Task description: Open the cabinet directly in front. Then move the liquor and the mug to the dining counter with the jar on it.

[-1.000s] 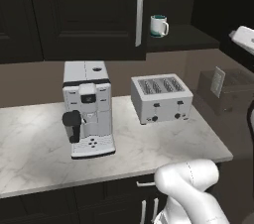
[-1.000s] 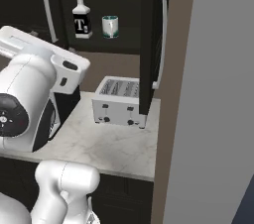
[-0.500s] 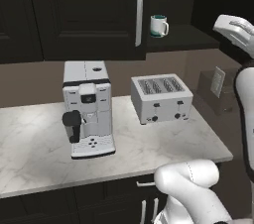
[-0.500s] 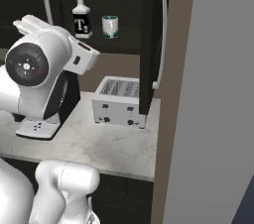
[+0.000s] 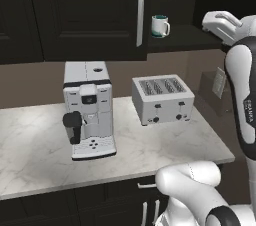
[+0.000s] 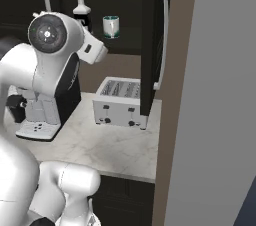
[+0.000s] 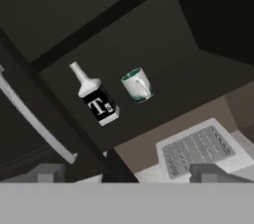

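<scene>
Rising from the base, the white arm bends at a large round joint (image 6: 48, 33) and reaches up toward the open cabinet (image 5: 90, 15), its hand end showing at the upper right of the left base view. Seen along the hand, the gripper (image 7: 126, 172) has its two dark fingertips (image 7: 47, 172) set wide apart at the lower edge, released, with nothing between them and touching nothing. Ahead of it, on the dark cabinet shelf (image 7: 163, 94), stands the liquor (image 7: 95, 95), a slim bottle with a pale neck and a black label bearing a large white "T"; smaller characters beside that letter are too small to read. Just beside the bottle, apart from it, sits the mug (image 7: 137, 85), pale outside and teal within, upright with its handle to one side. In the right base view the liquor (image 6: 81, 12) and the mug (image 6: 111, 26) share the same shelf, with an open cabinet door (image 6: 152, 40) carrying a long silver bar handle (image 6: 162, 35) swung outward edge-on. In the left base view the mug (image 5: 160, 26) stands on the shelf beside the closed door's bar handle (image 5: 140, 12). Below, on the marble tabletop (image 5: 40, 145), a white coffee machine (image 5: 89, 107) and a four-slot toaster (image 5: 162, 98) stand near each other without touching.
</scene>
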### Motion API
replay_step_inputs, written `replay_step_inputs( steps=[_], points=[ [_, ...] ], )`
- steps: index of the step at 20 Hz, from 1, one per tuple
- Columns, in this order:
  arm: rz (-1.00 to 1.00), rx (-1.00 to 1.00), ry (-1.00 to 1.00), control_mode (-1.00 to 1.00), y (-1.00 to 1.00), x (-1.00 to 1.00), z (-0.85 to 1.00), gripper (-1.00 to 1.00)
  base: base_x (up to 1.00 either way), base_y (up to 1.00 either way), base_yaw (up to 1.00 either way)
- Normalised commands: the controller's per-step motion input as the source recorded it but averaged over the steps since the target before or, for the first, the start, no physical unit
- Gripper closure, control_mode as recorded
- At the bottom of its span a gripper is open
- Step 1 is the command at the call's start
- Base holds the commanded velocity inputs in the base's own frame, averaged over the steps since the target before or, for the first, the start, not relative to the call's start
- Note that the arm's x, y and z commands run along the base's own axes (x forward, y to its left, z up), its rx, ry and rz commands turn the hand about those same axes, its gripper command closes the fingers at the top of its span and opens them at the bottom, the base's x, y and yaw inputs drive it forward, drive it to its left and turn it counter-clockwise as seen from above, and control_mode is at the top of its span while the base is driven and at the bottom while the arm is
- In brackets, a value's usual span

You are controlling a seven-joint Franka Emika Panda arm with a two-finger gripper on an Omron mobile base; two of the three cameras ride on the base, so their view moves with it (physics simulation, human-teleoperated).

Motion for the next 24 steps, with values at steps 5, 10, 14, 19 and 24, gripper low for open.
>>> replay_step_inputs(
  steps=[5, 10, 14, 19, 24],
  points=[
    [0.01, 0.01, 0.01, -1.00, 0.00, 0.31, -0.29, -1.00, 0.00, 0.00, 0.00],
    [0.02, 0.02, 0.00, -1.00, 0.08, 0.11, -0.25, -1.00, 0.00, 0.00, 0.00],
    [0.00, 0.01, 0.00, -1.00, 0.26, 0.34, -0.05, -1.00, 0.00, 0.00, 0.00],
    [0.01, 0.00, 0.06, -1.00, 0.45, 0.38, 0.00, -1.00, 0.00, 0.00, 0.00],
    [0.09, 0.00, 0.10, -1.00, 0.45, 0.31, 0.00, -1.00, 0.00, 0.00, 0.00]
  ],
)
